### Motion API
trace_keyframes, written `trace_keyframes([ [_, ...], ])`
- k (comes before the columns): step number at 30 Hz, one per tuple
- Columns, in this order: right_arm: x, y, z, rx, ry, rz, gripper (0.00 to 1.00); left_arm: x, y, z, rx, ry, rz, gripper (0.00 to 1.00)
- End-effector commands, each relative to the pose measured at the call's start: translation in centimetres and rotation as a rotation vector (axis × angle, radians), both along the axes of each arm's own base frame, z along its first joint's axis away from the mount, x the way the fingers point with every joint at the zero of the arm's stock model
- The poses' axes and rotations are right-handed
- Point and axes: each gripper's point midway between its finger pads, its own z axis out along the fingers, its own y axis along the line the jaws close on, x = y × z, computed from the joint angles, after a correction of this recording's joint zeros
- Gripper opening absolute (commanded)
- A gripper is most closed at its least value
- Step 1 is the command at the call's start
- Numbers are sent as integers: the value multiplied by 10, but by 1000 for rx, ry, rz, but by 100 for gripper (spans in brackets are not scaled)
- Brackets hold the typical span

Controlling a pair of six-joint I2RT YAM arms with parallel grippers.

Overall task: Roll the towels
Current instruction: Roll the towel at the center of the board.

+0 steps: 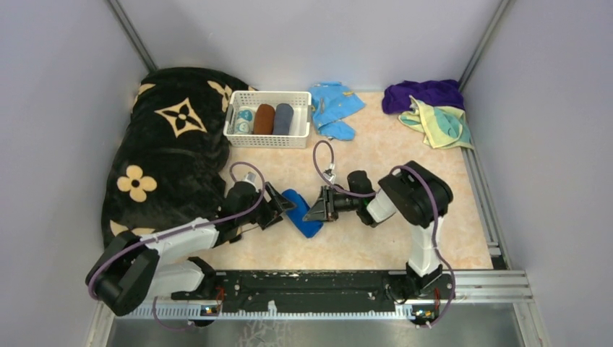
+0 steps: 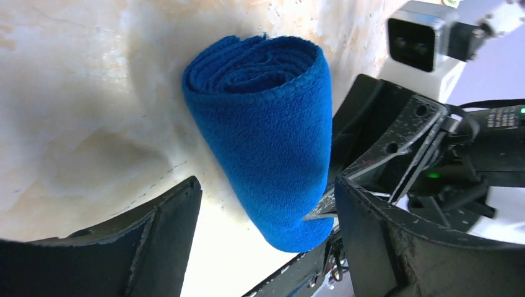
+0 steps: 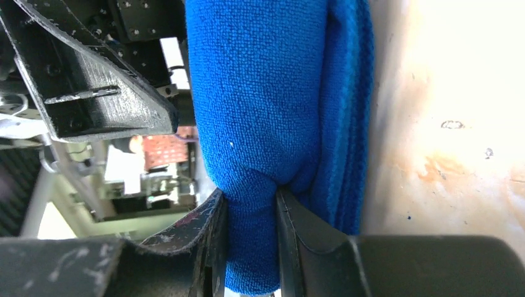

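A pale, marbled table (image 1: 390, 144) is enclosed by plain grey walls (image 1: 303, 36); a black blanket (image 1: 170, 155) with tan flowers is heaped along its left side. At the back centre a white basket (image 1: 269, 139) is seen, with a brown roll (image 1: 264, 118), a dark grey roll (image 1: 283, 118) and a smaller pale one laid side by side inside it; a light blue cloth (image 1: 334, 107) lies just beside the basket on its right. In the far right corner the purple towel (image 1: 423, 92) is bunched and unrolled; the yellow towel (image 1: 442, 124), marked with teal, is spread loosely in front of it and touches it.

The blue towel (image 1: 302, 213) is found near the middle of the table, close to the arms, and is wound into a roll; its coiled end is shown in the left wrist view. The roll is flanked by both grippers. The left gripper (image 2: 266, 198) is held with its fingers (image 2: 158, 238) wide apart, the roll lying in the gap between them; whether either finger touches the cloth cannot be settled. The right gripper (image 3: 251, 207) is clamped on a fold of the blue towel at the side of the roll, the cloth being pinched tightly between its two fingers (image 3: 306, 238).
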Motion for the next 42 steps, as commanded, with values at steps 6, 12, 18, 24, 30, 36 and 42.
trace_keyframes([
  [6, -17, -1, 6, 229, 277, 31, 14, 11, -24, 4, -62, -45, -26, 81],
  [12, -16, -2, 6, 213, 232, 25, 23, 9, -18, -30, 32, 86, 15, 73],
  [18, -12, -7, -13, 24, 143, 2, 46, 1, 5, -62, 165, 201, 92, 62],
  [24, 3, -33, -21, -340, -117, 8, 59, 2, 19, -67, 247, 211, 131, 59],
  [30, 5, -33, 14, -527, -437, 42, 64, 2, 20, -72, 277, 237, 134, 58],
  [36, -7, -12, 29, -608, -671, 81, 68, 4, 19, -72, 292, 247, 123, 59],
  [42, -7, -8, 0, -699, -677, 115, 62, 5, 16, -67, 286, 240, 111, 62],
])
